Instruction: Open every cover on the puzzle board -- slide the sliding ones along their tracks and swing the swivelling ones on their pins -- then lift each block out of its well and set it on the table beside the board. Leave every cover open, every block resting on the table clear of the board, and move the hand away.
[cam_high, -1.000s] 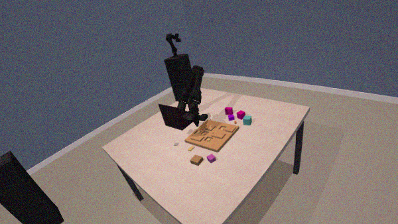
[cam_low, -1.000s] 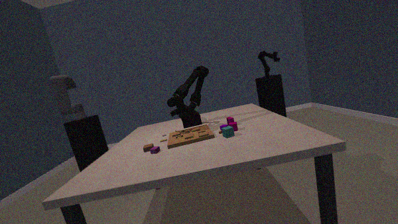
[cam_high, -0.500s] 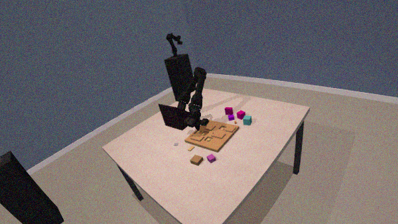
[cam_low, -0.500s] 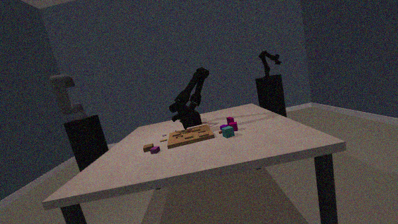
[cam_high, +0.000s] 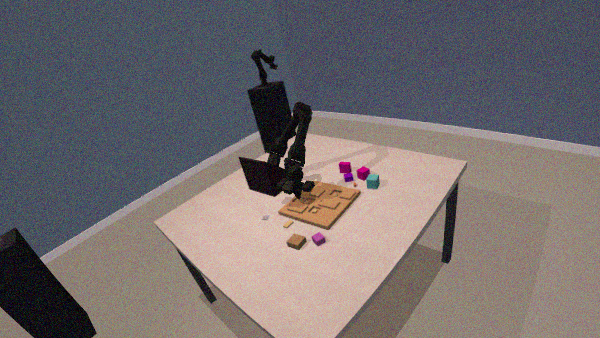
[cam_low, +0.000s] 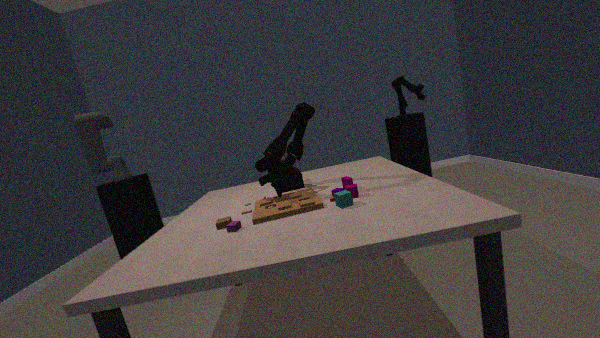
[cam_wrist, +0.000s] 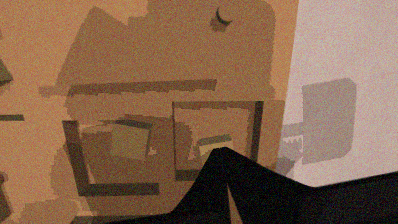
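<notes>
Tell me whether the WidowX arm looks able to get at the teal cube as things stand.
Probably yes: the teal cube sits uncovered beside the board, and the gripper appears empty, though closed.

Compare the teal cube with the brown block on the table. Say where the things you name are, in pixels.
The teal cube (cam_high: 373, 181) (cam_low: 343, 199) is teal, while the brown block (cam_high: 296, 241) (cam_low: 223, 223) is wood-brown. The teal cube stands about as tall as it is wide; the brown block is flatter. Both rest on the table beside the puzzle board (cam_high: 320, 221) (cam_low: 287, 214).
</notes>
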